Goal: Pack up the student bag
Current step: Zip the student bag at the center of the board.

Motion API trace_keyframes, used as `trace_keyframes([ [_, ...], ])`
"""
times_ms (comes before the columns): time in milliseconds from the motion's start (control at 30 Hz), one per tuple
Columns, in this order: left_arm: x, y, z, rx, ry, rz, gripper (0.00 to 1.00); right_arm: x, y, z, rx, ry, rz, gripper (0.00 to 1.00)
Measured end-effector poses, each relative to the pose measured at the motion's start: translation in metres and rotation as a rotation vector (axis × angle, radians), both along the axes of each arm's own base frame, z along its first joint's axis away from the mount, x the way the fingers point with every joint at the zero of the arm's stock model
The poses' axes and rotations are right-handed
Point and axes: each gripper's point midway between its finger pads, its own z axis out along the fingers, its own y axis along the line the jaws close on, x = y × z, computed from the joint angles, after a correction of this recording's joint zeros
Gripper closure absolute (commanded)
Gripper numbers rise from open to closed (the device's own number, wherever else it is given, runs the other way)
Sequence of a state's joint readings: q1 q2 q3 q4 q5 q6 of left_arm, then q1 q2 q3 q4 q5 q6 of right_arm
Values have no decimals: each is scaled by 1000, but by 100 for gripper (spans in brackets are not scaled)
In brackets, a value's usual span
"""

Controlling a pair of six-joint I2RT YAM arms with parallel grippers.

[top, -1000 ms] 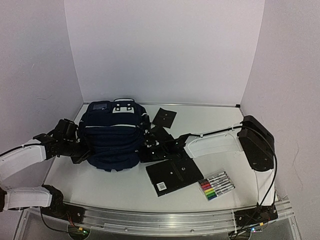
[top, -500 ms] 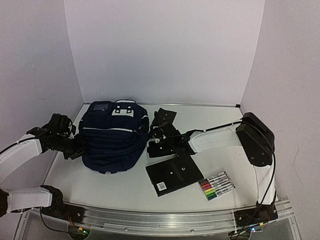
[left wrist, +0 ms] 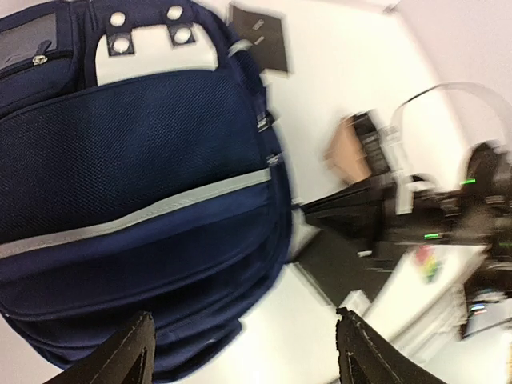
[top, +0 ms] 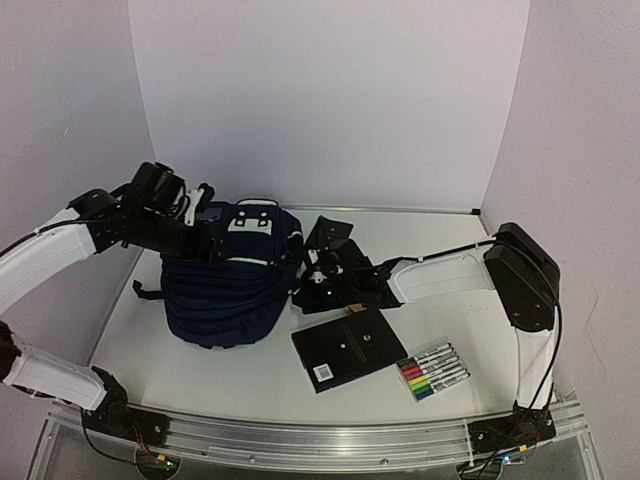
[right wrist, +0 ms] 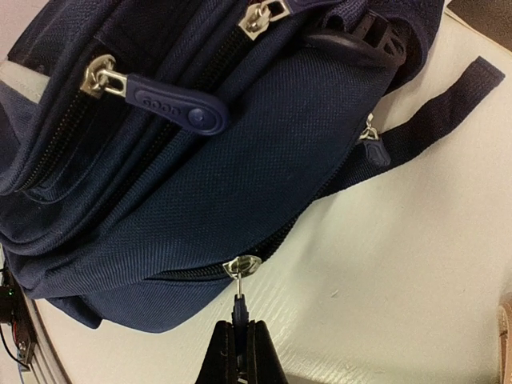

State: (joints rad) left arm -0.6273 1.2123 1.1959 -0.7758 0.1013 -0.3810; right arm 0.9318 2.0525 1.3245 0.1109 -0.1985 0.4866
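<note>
Finds the left hand (top: 200, 232) up over the far left corner of the student bag (top: 228, 285), no longer down against the bag's left flank as a second ago. Shows its fingers (left wrist: 128, 356) spread wide in the left wrist view, gripping nothing, with the bag's mesh front panel straight below. Finds the right hand (top: 318, 277) drawn in tight at the bag's right side, pinched on a small zip pull (right wrist: 238, 304) of the lowest side pocket (thin tab between the fingertips, metal ring just clear of them). Reads as a swap of roles: bracing from the left given up, zipper taken from the right. Suggests that opening a pocket is the step in hand, with packing proper not yet begun. Leaves the black notebook (top: 348, 350) and the marker set (top: 433, 372) on the worktop (top: 430, 250) to the bag's near right, and a small black card (top: 328, 235) to its far right, all outside it.

Places the bag left of centre on the worktop, lying flat with front pockets upward. Runs its long axis near-to-far: grab handle (top: 250, 207) and top end toward the back wall, bottom end toward the arm bases. Puts the zips along the right flank, facing the right hand, so a pull along that flank looks likely next; risks dragging the unbraced bag.
</note>
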Motion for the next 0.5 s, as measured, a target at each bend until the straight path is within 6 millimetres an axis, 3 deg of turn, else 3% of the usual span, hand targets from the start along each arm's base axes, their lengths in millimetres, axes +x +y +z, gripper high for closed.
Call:
trace_keyframes([
  [133, 13, -32, -36, 194, -2, -67, 21, -1, 0, 0, 5, 4, 2, 100],
  [233, 13, -49, -57, 290, -19, -121, 29, -2, -1, -2, 5, 9, -1, 100],
  [367, 11, -65, -66, 332, -47, -171, 46, -1, 0, -2, 12, 11, -6, 100],
  [500, 5, -84, -82, 362, -43, -213, 47, -1, 0, -1, 17, 10, -8, 100],
])
